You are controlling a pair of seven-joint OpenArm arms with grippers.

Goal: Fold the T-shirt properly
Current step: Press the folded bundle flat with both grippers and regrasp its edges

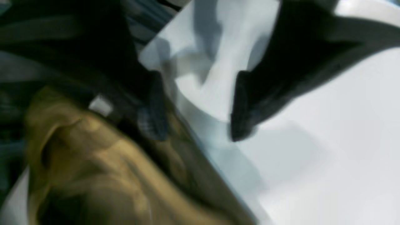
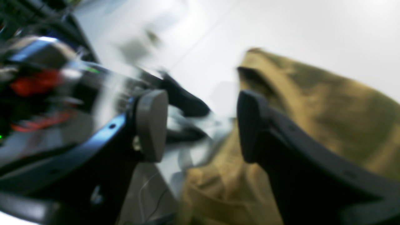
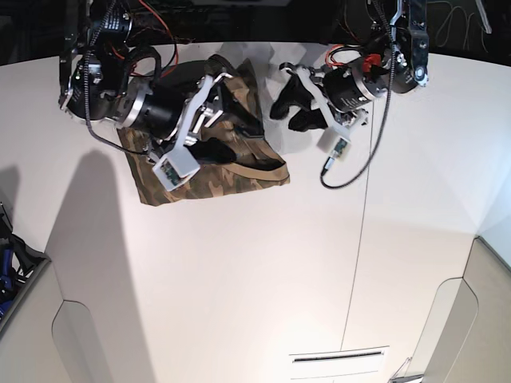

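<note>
In the upper left of the base view, on the white table [image 3: 239, 279]: the camouflage T-shirt [image 3: 231, 177], already a compact folded bundle, tan collar band running across its lower edge. Above it, partly covering the cloth, the right gripper [image 3: 227, 100], seen in the wrist view with jaws spread wide and nothing between the pads [image 2: 152, 125], only the left gripper, bare table and some cloth beyond them. Just off the bundle's right edge, over bare table, the left gripper [image 3: 291, 108]; jaws apart in its own blurred wrist view, no cloth between them, the shirt's edge and small white neck label [image 1: 100, 105] lying to the left of the dark fingers [image 1: 154, 106]. Whether those jaws are closing or at rest, cannot tell.

Judged a near-finished fold, so best handled gently: any further pinch only on a doubled edge, not a single layer. Lifting straight up and away from the bundle to avoid snagging a finger in a fold. Pressing flat, if needed, from the middle toward the edges. Keeping the dangling cables [image 3: 359, 163] clear of the cloth.
</note>
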